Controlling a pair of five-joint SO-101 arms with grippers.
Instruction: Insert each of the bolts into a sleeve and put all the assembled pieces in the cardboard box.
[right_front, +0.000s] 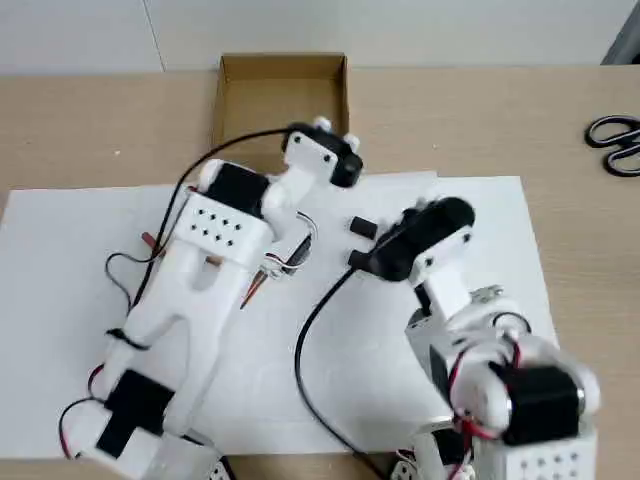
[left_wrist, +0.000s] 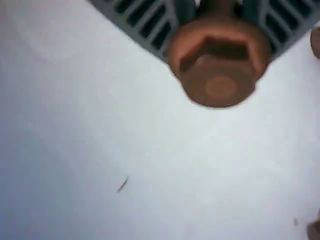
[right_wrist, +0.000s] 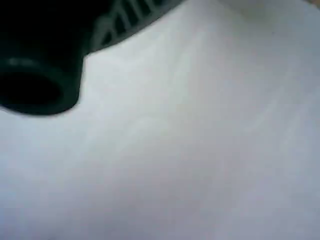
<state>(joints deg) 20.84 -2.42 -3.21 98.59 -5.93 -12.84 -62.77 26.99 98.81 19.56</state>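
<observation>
Bolt is sitting clamped in left gripper, right gripper probably clenching sleeve. Any tilt is risking a jam.

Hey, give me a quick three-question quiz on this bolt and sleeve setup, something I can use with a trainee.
1. True or false: the scissors lie on the white paper.
2. What does the left gripper hold? A. a black sleeve B. an orange-brown bolt C. nothing
3. Fill in: the black thing in the right gripper is a ___.
Key: 1 false, they lie on the bare table; 2 B; 3 sleeve.
</observation>
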